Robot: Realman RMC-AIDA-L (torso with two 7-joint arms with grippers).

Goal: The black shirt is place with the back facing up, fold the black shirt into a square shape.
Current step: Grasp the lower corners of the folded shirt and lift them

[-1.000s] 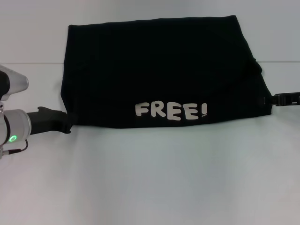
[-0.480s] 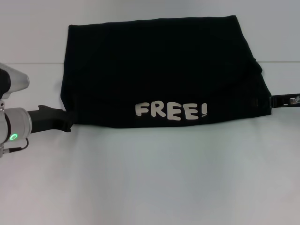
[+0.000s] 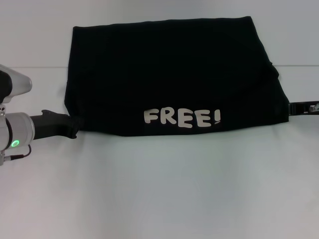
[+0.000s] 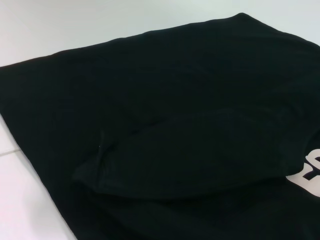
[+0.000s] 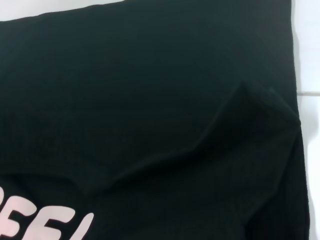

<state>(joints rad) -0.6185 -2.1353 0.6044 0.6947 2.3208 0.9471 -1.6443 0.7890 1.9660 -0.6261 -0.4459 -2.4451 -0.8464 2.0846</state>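
Across the head view, 9 o'clock to 3 o'clock:
Left gripper (image 3: 75, 126): at 9 o'clock, low over the table, black finger body reaching rightward from a silver wrist with a green light; its tip meets the near left corner of the shirt. Finger gap: cannot tell, since the black tip merges with the black cloth.
Black shirt (image 3: 169, 74): fills the field from centre up to 12 o'clock, lying flat as a wide folded panel, broader than deep; far edge straight, near edge straight and running between the two grippers.
Lettering (image 3: 182, 118): white block "FREE!" along the near edge, just right of centre, reading upright toward the robot.
Fabric, left wrist view: black shirt (image 4: 165, 115) shows a raised fold ridge with a small tuck near its left side; edge of a white letter visible at the frame border.
Fabric, right wrist view: black shirt (image 5: 150, 100) has a peaked crease near its right side edge; parts of the lettering (image 5: 47, 222) visible.
Table (image 3: 164, 189): white, plain surface beneath and in front of the shirt.
Right gripper (image 3: 295, 107): at 3 o'clock, thin black finger touching the near right corner of the shirt. Finger gap: cannot tell.
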